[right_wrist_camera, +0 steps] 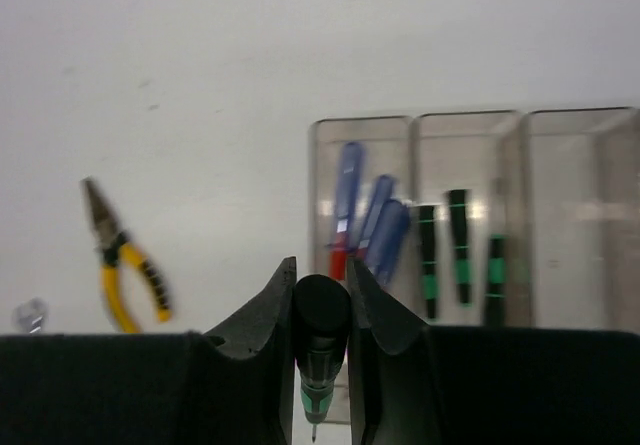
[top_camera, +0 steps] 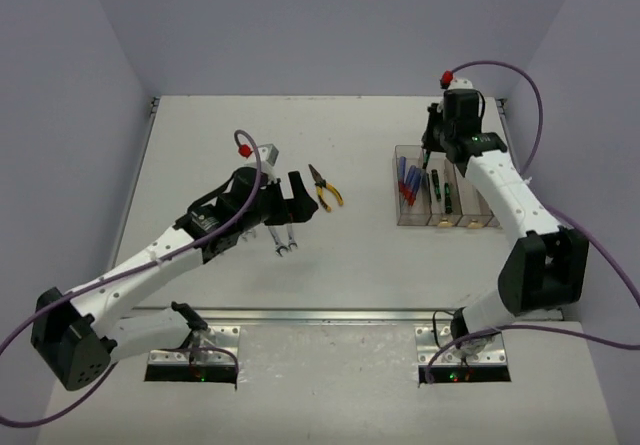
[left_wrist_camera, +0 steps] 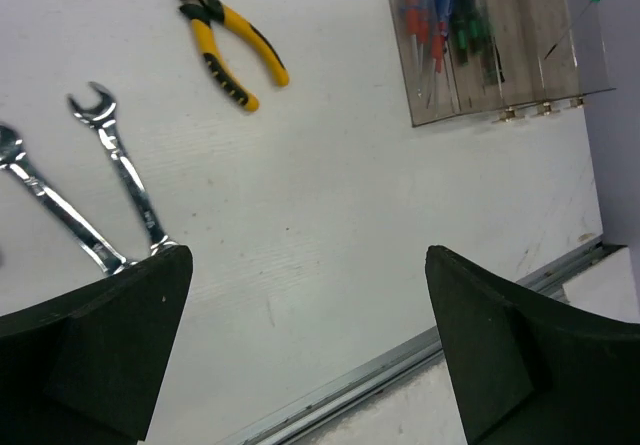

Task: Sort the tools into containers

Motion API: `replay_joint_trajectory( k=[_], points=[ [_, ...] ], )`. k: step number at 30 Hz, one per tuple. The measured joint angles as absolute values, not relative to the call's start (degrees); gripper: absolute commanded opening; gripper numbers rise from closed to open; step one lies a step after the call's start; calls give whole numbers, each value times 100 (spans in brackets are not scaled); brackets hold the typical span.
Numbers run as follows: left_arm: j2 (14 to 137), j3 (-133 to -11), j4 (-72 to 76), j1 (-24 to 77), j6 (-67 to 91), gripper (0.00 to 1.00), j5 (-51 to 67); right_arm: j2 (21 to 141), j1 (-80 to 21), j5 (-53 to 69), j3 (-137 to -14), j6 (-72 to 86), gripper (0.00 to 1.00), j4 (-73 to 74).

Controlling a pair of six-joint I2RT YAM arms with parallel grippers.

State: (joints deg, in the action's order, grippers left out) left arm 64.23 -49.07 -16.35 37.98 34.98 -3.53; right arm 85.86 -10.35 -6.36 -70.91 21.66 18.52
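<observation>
Right gripper [right_wrist_camera: 320,295] clamps screwdriver [right_wrist_camera: 319,390] over bins [right_wrist_camera: 572,215]; pliers [top_camera: 325,187], wrenches [left_wrist_camera: 125,170] loose.

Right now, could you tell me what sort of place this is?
Probably a robot lab test cell: a white table boxed in by plain walls, left arm and right arm bolted at its near edge, pliers and wrenches laid out near clear bins.

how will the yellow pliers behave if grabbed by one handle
The pliers lie flat with handles splayed, so they probably won't roll. The metal nose suggests they would tip nose-down. The pivot may let the free handle swing.
</observation>
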Motion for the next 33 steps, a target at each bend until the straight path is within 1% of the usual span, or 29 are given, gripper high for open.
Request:
replay_joint_trajectory(
  k=[4, 8, 9, 10, 11, 12, 13, 16, 17, 18, 19, 20, 21, 22, 25, 28, 31, 33],
  points=[
    [5613, -5091, -2605, 3798, 3195, 100, -801, 9445, -525, -1569, -7952, 1298, 0, 2203],
    [4996, -5347, -3364, 3798, 2943, 100, -1112, 10493, -315, -1962, -8691, 775, 0, 2493],
    [4853, -5414, -3523, 3798, 2881, 100, -1185, 10689, -303, -1991, -8795, 718, 3, 2597],
    [4721, -5478, -3646, 3798, 2828, 100, -1271, 10869, -299, -2015, -8865, 693, 8, 2699],
    [4593, -5540, -3756, 3798, 2776, 100, -1366, 11042, -296, -2037, -8920, 681, 20, 2801],
    [4461, -5595, -3852, 3798, 2716, 100, -1506, 11178, -298, -2045, -8929, 690, 21, 2908],
    [4347, -5630, -3922, 3798, 2669, 100, -1670, 11267, -298, -2042, -8927, 718, 32, 3015],
    [4160, -5640, -4100, 3798, 2554, 100, -2154, 11363, -306, -2028, -8847, 802, 60, 3236],
    [4098, -5639, -4150, 3798, 2536, 100, -2311, 11352, -309, -2025, -8824, 847, 67, 3295],
    [4040, -5637, -4194, 3798, 2520, 100, -2473, 11339, -312, -2020, -8805, 892, 69, 3353],
    [4003, -5627, -4212, 3798, 2518, 100, -2655, 11316, -314, -2006, -8805, 937, 80, 3400],
    [3995, -5612, -4237, 3798, 2529, 100, -2826, 11283, -314, -1996, -8805, 975, 93, 3453],
    [4012, -5602, -4264, 3798, 2555, 100, -2968, 11233, -316, -1979, -8805, 999, 97, 3505],
    [4067, -5584, -4293, 3798, 2612, 100, -3096, 11145, -331, -1964, -8803, 1045, 99, 3555],
    [4337, -5532, -4368, 3798, 2873, 100, -3402, 10739, -433, -1981, -8771, 1163, 99, 3677],
    [4822, -5524, -4391, 3784, 3176, 100, -3593, 10096, -827, -2249, -8663, 1217, 99, 3699],
    [5459, -5527, -4389, 3705, 3444, 100, -3630, 9118, -1512, -2227, -8122, 1400, 99, 3369],
    [5944, -5529, -4383, 3616, 3562, 100, -3553, 8492, -1827, -1839, -7655, 1569, 99, 3106]
  ],
)
